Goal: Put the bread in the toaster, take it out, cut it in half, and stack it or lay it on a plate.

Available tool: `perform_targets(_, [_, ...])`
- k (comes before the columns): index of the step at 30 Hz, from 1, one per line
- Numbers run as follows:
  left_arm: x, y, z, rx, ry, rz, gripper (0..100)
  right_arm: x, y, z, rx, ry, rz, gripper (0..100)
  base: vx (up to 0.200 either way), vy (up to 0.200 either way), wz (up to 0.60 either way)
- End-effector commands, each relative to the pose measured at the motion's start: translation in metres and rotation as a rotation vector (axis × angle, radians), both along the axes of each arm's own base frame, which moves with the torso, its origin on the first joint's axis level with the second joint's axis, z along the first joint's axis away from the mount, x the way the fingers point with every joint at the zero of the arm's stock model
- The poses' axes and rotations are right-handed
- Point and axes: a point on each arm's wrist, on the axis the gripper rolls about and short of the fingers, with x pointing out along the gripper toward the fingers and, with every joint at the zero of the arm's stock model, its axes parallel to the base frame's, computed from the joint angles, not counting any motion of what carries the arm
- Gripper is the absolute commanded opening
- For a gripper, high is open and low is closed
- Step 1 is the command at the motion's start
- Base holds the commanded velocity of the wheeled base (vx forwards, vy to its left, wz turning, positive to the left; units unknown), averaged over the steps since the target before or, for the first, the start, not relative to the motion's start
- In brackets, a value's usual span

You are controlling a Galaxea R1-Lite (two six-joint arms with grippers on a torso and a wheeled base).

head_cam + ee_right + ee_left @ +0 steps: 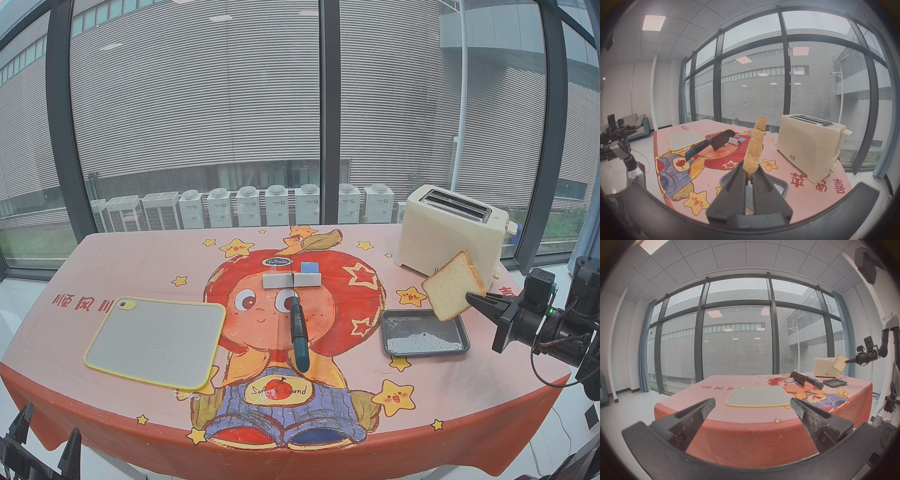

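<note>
A slice of bread (454,285) hangs in the air above the grey metal tray (425,334), pinched at one corner by my right gripper (479,298), which is shut on it. The slice (755,146) stands edge-on between the fingers (736,184) in the right wrist view. Just behind it, the cream toaster (451,232) stands at the table's back right with its slots up. My left gripper (751,415) is open with nothing in it, held low off the table's front left corner (44,444).
A yellow-rimmed cutting board (156,341) lies at the left of the table. A knife with a teal handle (299,337) rests in a small grey stand (291,278) at the middle. Windows close off the far side.
</note>
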Motion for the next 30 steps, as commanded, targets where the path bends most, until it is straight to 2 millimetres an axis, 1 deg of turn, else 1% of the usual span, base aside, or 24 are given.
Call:
perform_targets(1, [0.001,0.0,-0.005,-0.002,0.019,0.0,100,0.001,0.0,0.0,0.001,-0.002,0.002,0,0.0,0.0,0.0])
perform_targets(5, [0.001,0.0,-0.005,-0.001,0.019,0.0,100,0.002,0.001,0.0,0.002,0.0,0.008,0,0.0,0.0,0.0])
perform_targets(13, [0.001,0.0,-0.005,-0.001,0.019,0.0,100,0.008,0.003,0.009,0.013,-0.035,0.017,0,0.0,0.0,0.0])
perform_targets(20, [0.001,0.0,-0.005,0.001,0.019,0.0,100,0.01,0.004,0.009,0.014,-0.037,0.021,0,0.0,0.0,0.0])
perform_targets(24, [0.001,0.0,-0.005,0.001,0.019,0.0,100,0.012,0.006,0.013,0.011,-0.057,0.026,0,0.0,-0.2,0.0])
perform_targets(30, [0.001,0.0,-0.005,0.001,0.019,0.0,100,0.012,0.007,0.013,0.007,-0.06,0.034,0,0.0,-0.2,0.0])
